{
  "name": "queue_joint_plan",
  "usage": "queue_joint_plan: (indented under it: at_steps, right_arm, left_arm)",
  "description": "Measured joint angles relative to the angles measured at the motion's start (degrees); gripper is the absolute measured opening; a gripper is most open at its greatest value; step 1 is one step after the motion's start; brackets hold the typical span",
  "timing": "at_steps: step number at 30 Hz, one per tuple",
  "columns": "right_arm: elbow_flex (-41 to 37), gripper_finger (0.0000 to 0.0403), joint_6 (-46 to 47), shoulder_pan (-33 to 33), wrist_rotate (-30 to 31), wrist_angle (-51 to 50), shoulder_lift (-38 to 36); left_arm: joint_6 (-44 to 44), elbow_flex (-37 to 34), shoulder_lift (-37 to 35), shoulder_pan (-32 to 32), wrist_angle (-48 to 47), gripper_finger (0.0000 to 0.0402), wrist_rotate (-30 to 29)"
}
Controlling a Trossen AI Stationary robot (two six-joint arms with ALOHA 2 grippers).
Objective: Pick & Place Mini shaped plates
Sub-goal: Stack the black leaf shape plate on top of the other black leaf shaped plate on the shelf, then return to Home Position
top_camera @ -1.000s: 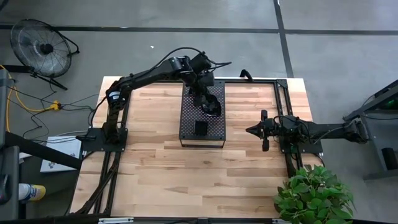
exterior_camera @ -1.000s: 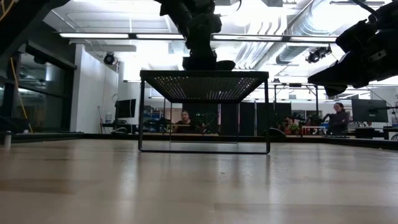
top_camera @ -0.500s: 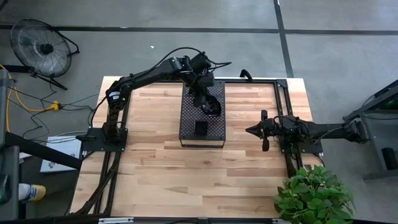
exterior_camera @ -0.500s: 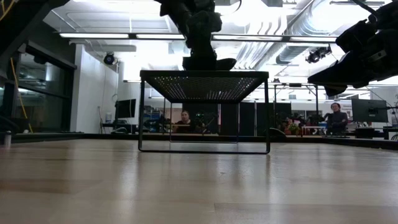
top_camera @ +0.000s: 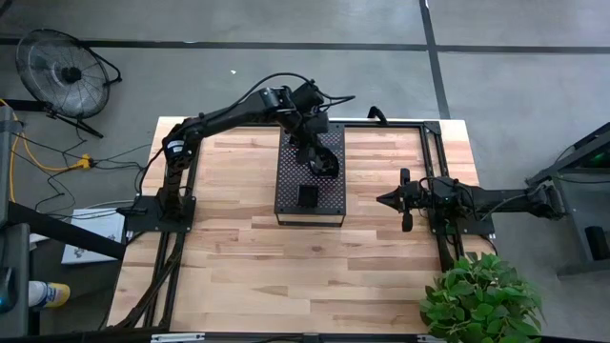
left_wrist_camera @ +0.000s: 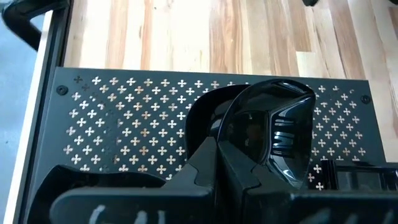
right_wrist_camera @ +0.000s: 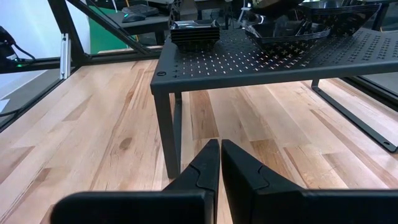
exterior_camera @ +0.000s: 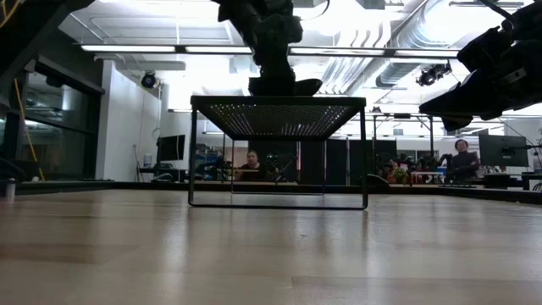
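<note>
**Rounded plate tips up on the tray in the left gripper's pinch**

Over the last second little moves, but what does move matters. In the low view the rounded plate [exterior_camera: 286, 85] under the left gripper [top_camera: 318, 156] goes from lying nearly flat on the perforated tray [exterior_camera: 279, 114] to sitting with one end slightly raised. In the last half second it holds that tilt. From above, the arm's place over the far half of the tray barely shifts.

The left wrist view shows why: the two dark fingers are drawn narrow on the rim of the glossy rounded plate [left_wrist_camera: 273, 134], which stands tipped above the tray's cross-cut holes. A second dark curved shape lies behind it (possibly more plates of the same kind; I cannot tell). A stack of square plates [top_camera: 307, 196] sits on the near half of the tray, untouched.

I judge that the left gripper is about to let go rather than lift, with the plate still on the tray. A thin rim pinch on a glossy dish could slip as it rises.

The right gripper [top_camera: 404, 200] waits over the right side of the table [top_camera: 238, 248], well apart from the tray, its fingers pressed together on nothing.
</note>
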Motion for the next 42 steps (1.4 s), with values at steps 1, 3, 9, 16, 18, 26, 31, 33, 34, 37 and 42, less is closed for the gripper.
queue_joint_plan:
  at_steps: [1, 3, 9, 16, 18, 26, 31, 33, 34, 37, 42]
  right_arm:
    - [0.0, 0.0012, 0.0, 0.0, 0.0, 0.0, 0.0]
    - [0.0, 0.0012, 0.0, 0.0, 0.0, 0.0, 0.0]
    - [0.0, 0.0012, 0.0, 0.0, 0.0, 0.0, 0.0]
    - [0.0, 0.0012, 0.0, 0.0, 0.0, 0.0, 0.0]
    - [0.0, 0.0012, 0.0, 0.0, 0.0, 0.0, 0.0]
    - [0.0, 0.0012, 0.0, 0.0, 0.0, 0.0, 0.0]
    - [0.0, 0.0012, 0.0, 0.0, 0.0, 0.0, 0.0]
    - [0.0, 0.0012, 0.0, 0.0, 0.0, 0.0, 0.0]
    - [0.0, 0.0012, 0.0, 0.0, 0.0, 0.0, 0.0]
    - [0.0, 0.0012, 0.0, 0.0, 0.0, 0.0, 0.0]
    - [0.0, 0.0012, 0.0, 0.0, 0.0, 0.0, 0.0]
  left_arm:
    - [0.5, 0.0, 0.0, -0.1, 0.0, 0.0000, 0.0]
    - [1.2, 0.0, 0.0, -0.4, 0.0, 0.0000, 0.4]
    - [1.3, 0.0, 0.0, -0.4, 0.0, 0.0022, 0.2]
    - [1.4, 0.0, 0.0, -0.4, 0.1, 0.0049, -0.3]
    - [1.8, 0.0, 0.0, -0.4, 0.5, 0.0050, -0.4]
    - [2.9, 0.0, 0.0, -0.4, 1.3, 0.0051, -1.5]
    - [4.3, 0.1, 0.0, -0.4, 2.6, 0.0060, -3.1]
    - [5.9, 1.2, 0.1, -0.4, 2.4, 0.0068, -3.0]
    - [6.7, 2.0, 0.1, -0.4, 2.1, 0.0071, -2.8]
    - [8.3, 5.6, -0.1, -0.4, -0.6, 0.0073, -3.1]
    - [13.7, 12.3, -1.8, -1.6, -8.6, 0.0074, -5.5]
